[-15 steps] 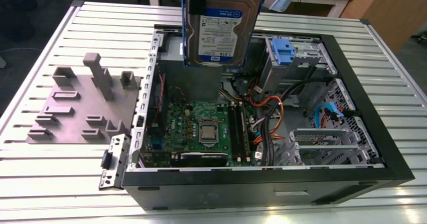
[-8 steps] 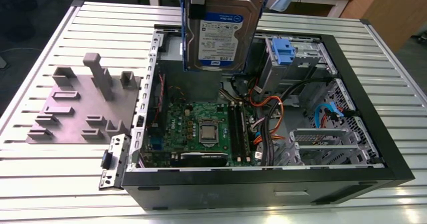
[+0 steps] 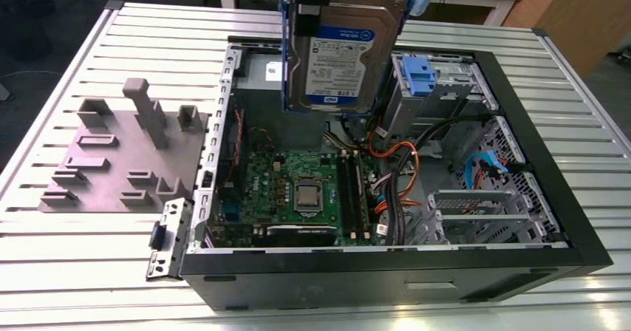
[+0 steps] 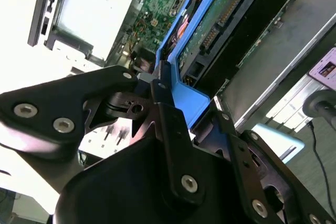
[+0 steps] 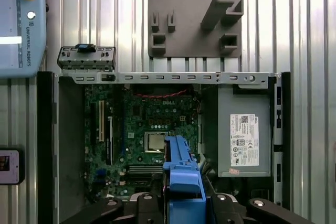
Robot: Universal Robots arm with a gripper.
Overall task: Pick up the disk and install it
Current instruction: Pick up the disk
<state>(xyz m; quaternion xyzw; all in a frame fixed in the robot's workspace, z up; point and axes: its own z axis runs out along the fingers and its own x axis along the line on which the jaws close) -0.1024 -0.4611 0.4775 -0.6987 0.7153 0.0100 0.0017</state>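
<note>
Slatted metal table (image 3: 89, 264), open computer case (image 3: 394, 275) on it. The gripper (image 4: 181, 95) was clamped on the blue frame of the disk (image 3: 340, 57), which hung upright above the case. Imo that thin plastic could flex and slip, or snag the cables (image 3: 394, 170).

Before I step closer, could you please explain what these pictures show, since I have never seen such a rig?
One robot arm works over a slatted metal table. The exterior view looks on from off the arm; both wrist views ride on it. Its black end effector grips the disk, a flat silver-grey hard drive in a blue plastic frame, held roughly upright above the open black computer case with its green motherboard. A grey plastic fixture plate lies beside the case.
</note>
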